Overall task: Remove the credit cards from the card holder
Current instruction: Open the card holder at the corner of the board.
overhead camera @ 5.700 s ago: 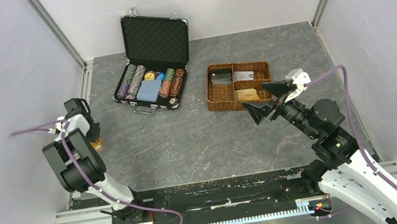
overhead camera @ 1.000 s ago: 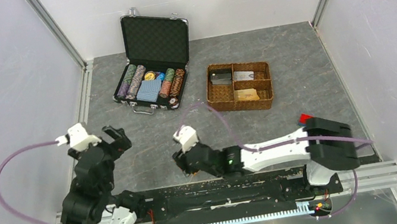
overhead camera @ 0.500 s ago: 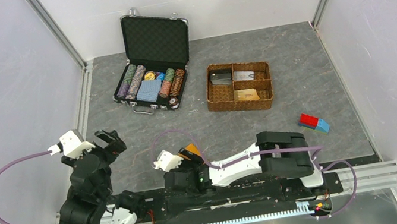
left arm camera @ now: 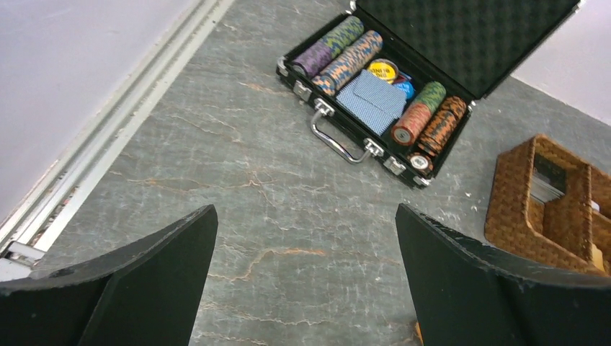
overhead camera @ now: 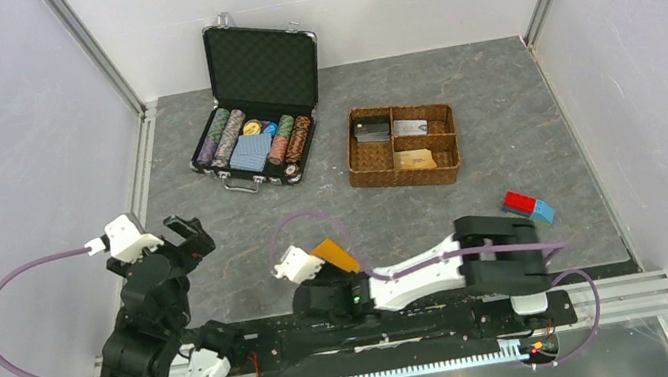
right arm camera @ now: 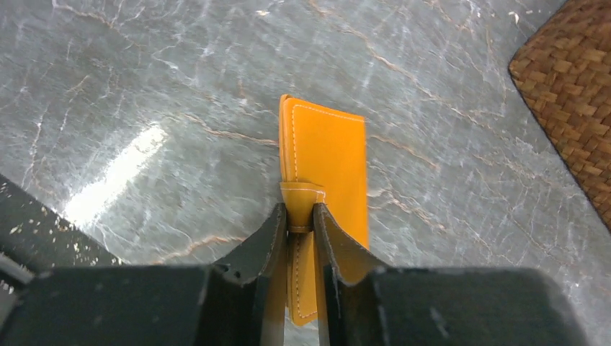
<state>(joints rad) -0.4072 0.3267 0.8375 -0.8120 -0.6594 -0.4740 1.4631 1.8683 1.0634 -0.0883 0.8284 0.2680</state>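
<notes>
- The right tool [right arm camera: 301,216] was pinched tight on the small strap tab of the card holder [right arm camera: 324,151], one black finger [right arm camera: 263,245] on each side of the tab and almost no gap between them.
- The card holder was folded shut, a flat orange-yellow wallet with pale stitching along its edges; its inside was hidden.
- From above, the right tool [overhead camera: 323,273] sat low near the front edge of the desk [overhead camera: 502,121], about midway across, with the card holder [overhead camera: 333,254] sticking out beyond it at a slant.
- I could not tell whether the holder rested on the desk or was lifted just off it.
- The right arm lay folded low along the front rail, reaching leftwards.
- The left tool [left arm camera: 306,281] stood wide open with nothing between its fingers [left arm camera: 144,274], only bare grey desk.
- In the overhead view the left tool [overhead camera: 188,237] hung over the front-left part of the desk, well apart from the card holder.
- Further back stood an open black case [overhead camera: 263,66] with rows of poker chips [overhead camera: 228,134] and a blue card stack [overhead camera: 251,151] between them.
- To the right of the case sat a brown woven basket [overhead camera: 404,177] with dividers, holding flat pieces in its compartments.
- A red-and-blue block [overhead camera: 527,206] lay on the right side of the desk, near the front.
</notes>
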